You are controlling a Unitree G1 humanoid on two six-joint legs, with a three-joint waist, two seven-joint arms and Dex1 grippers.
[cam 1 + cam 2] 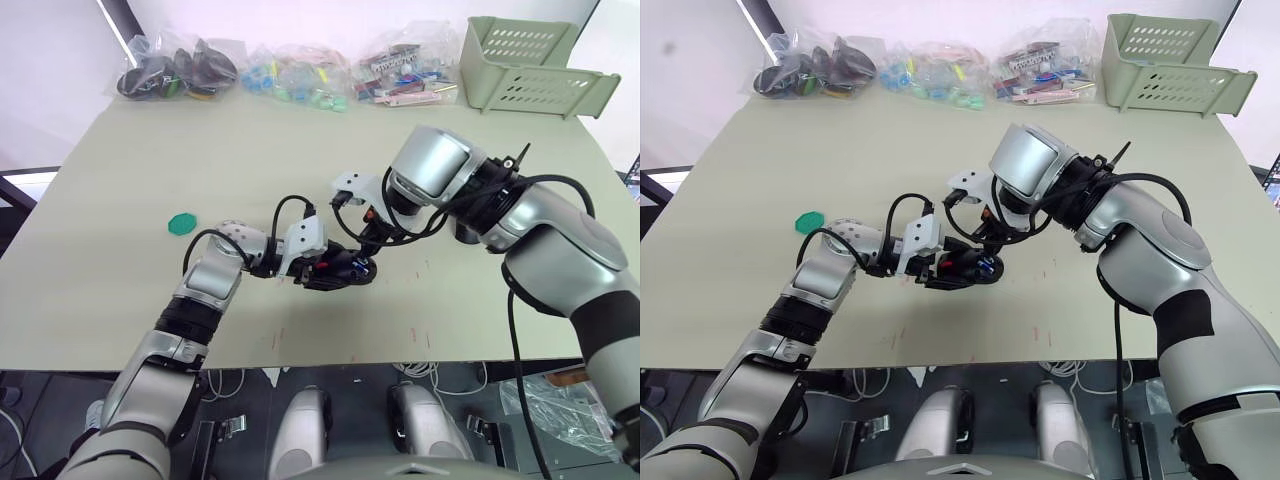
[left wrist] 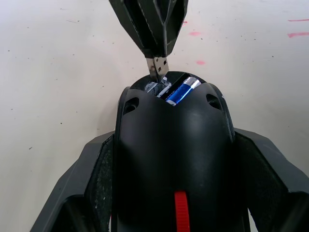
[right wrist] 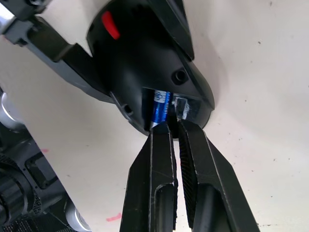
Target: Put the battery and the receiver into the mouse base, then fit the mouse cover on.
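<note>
A: Where's the receiver (image 2: 159, 63) rn?

B: Pinched at the tip of the right gripper (image 3: 173, 126), jaws nearly closed on its dark stub, pale metal plug sticking out. It's just above the open rear of the mouse base (image 2: 171, 145), next to the battery (image 2: 180, 91).

A: Battery's in already?

B: Looks seated, yeah. Blue cylinder w/ a shiny end, lying in the compartment beside the receiver's slot.

A: And the left side?

B: Left gripper (image 1: 312, 262) has the base clamped across its flanks, one finger on each side, resting on the table (image 1: 120, 200). Jaws open just as wide as the body.

A: How'd you reckon that receiver handles?

B: Tiny, v. light, rigid. Smooth metal shell, so prob slippery; a skewed grip could let it twist. Best held by the plastic stub, plug end free, like now. The slot looks tight, so I'd guess it needs to go in straight, no forcing.

A: Base?

B: Hard matte black plastic, rounded oval, red scroll wheel up front. Curved sides could squirt out of a pinch, so the wide mid-body hold seems sensible.

A: Cover?

B: Can't pick it out for sure. There's a green disc (image 1: 181, 222) well off to the left, bags (image 1: 180, 70) and a pale tray (image 1: 530, 65) at the far edge.
</note>
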